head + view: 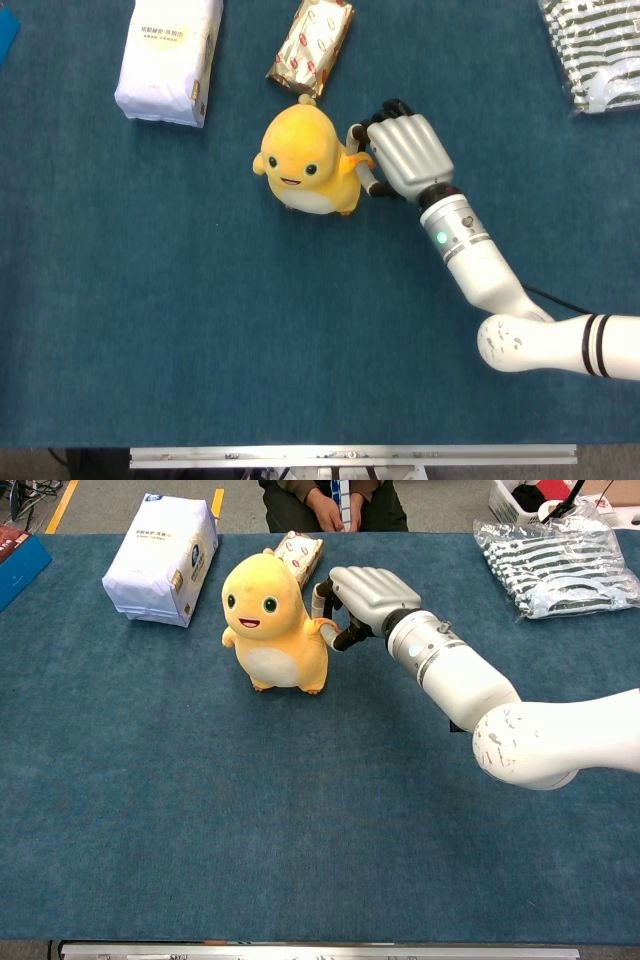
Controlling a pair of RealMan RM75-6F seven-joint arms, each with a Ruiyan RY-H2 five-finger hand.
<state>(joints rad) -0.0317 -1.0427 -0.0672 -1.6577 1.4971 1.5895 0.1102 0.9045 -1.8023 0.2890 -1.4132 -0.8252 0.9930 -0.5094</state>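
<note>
Your right hand (366, 592) has the duck (270, 625) by its small arm: thumb and fingers (357, 136) are pinched together on that arm, at the hand's fingertip side. The left hand is in neither view.

A pinch on a soft limb is a weak hold, so I'd judge the body will swing and sag if you lift from here. Better to work the fingers further round the duck's side or back, so the palm bears on the body and not only on the arm. Close gently; the plush will squash, and a hard squeeze only twists it. If you do lift on the arm alone, go straight up and slowly, and keep the wrist level so the toy does not spin.

Mind what lies beyond your fingertips: the foil pack (311, 41) lies close behind the duck, just past your fingers, and a sweep that way would catch it. The white pack (169, 57) is further off on the far side of the duck from your hand, and the striped bag (558, 563) lies well off to the hand's outer side.

The duck stands on its feet on the blue cloth (200, 330), long axis near upright with the head leaning a little away from your hand. Its face points toward the robot, turned slightly away from your hand.
</note>
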